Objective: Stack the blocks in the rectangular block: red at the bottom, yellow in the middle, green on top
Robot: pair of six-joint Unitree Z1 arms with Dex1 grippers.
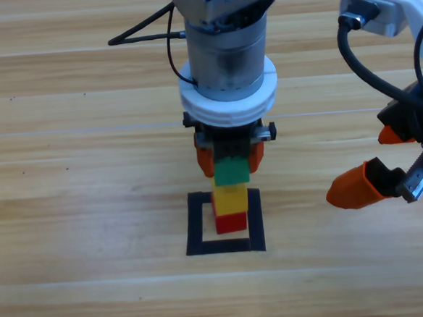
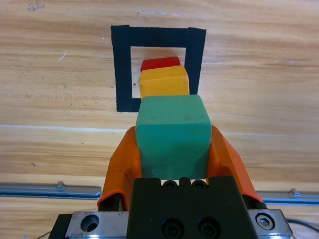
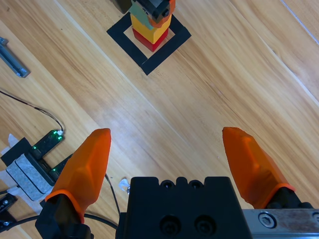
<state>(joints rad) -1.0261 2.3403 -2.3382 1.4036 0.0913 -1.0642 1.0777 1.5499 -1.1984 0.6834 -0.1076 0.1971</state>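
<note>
Under me lies a wooden table (image 1: pixel 70 212) of pale planks with long seams running across it. A black cable (image 1: pixel 141 34) trails over the boards at its far side. Beside my right wrist I see a small black box (image 3: pixel 46 142) with green lights, white tape (image 3: pixel 22 175) under it, a thin wire (image 3: pixel 35 110) and a metal rail (image 3: pixel 12 59).

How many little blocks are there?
3, all in one stack inside the tape square: red block at the bottom, yellow block in the middle, green block on top, between the left gripper's jaws.
</note>
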